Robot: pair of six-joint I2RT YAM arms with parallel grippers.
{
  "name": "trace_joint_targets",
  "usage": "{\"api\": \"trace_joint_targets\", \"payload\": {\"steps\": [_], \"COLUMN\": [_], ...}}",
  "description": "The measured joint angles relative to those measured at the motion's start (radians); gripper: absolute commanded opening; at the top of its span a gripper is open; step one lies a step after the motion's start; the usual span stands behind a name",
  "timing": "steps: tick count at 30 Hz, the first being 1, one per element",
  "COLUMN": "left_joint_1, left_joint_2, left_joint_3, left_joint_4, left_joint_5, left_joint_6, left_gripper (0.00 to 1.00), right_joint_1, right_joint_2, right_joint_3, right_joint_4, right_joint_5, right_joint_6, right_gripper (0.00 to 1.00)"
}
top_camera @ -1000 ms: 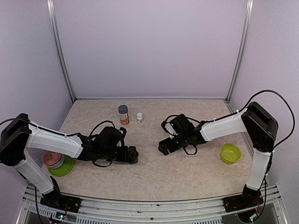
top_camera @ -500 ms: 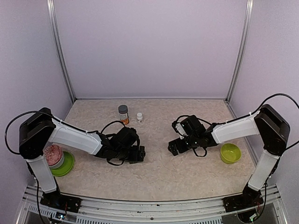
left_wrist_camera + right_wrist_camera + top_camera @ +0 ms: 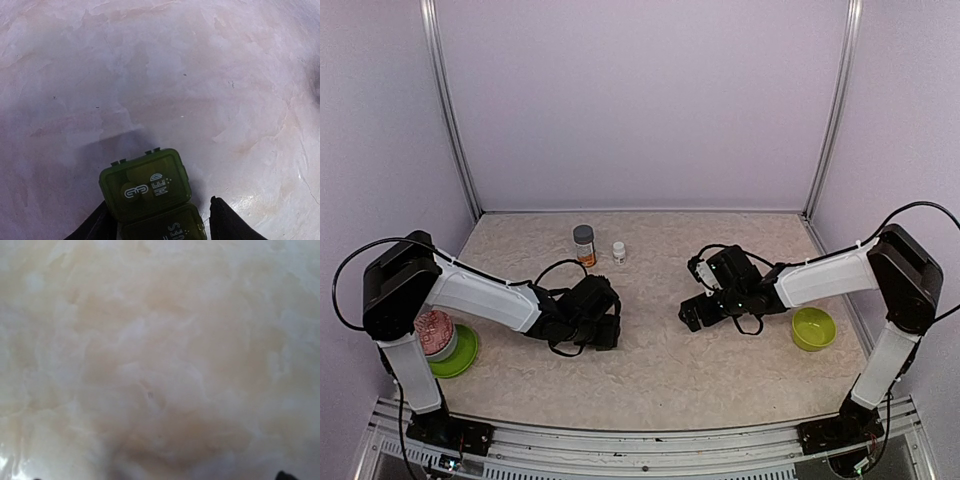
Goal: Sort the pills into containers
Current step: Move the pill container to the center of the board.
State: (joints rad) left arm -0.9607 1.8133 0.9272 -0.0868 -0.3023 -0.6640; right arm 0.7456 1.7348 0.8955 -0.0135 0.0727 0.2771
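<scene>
Your left gripper point(image 3: 159, 222) sits low on the table point(image 3: 200, 75) with the dark green pill box point(image 3: 145, 184) between its fingers, the box's visible lids shut. One finger point(image 3: 97, 226) lies against the box's side and the other is just beside it, so you cannot tell whether the box is truly clamped. Your right gripper point(image 3: 688, 316) hangs over bare table, between the box and the lime bowl point(image 3: 813, 328), fingers spread wide with nothing between them.
</scene>
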Motion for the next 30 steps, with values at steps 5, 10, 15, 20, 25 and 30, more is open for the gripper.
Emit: {"api": "trace_joint_targets", "payload": {"steps": [5, 10, 15, 20, 25, 30], "left_joint_1": [0.004, 0.026, 0.086, 0.16, 0.223, 0.279], "left_joint_2": [0.0, 0.0, 0.0, 0.0, 0.008, 0.036], "left_joint_3": [0.002, 0.002, 0.001, -0.002, 0.005, 0.037], "left_joint_4": [-0.014, -0.019, -0.019, -0.018, -0.018, -0.008], "left_joint_5": [-0.013, -0.016, -0.014, -0.012, -0.013, -0.012], "left_joint_6": [0.016, 0.041, 0.08, 0.127, 0.173, 0.212], "left_gripper": [0.59, 0.57, 0.55, 0.56, 0.56, 0.57], "right_joint_1": [0.0, 0.0, 0.0, 0.0, 0.0, 0.0], "right_joint_2": [0.0, 0.0, 0.0, 0.0, 0.0, 0.0], "right_joint_3": [0.0, 0.0, 0.0, 0.0, 0.0, 0.0], "right_joint_4": [0.0, 0.001, 0.001, 0.002, 0.002, 0.003], "right_joint_5": [0.0, 0.0, 0.0, -0.001, -0.001, -0.001], "right_joint_6": [0.0, 0.0, 0.0, 0.0, 0.001, 0.001], "right_gripper": [1.0, 1.0, 1.0, 1.0, 1.0, 1.0]}}
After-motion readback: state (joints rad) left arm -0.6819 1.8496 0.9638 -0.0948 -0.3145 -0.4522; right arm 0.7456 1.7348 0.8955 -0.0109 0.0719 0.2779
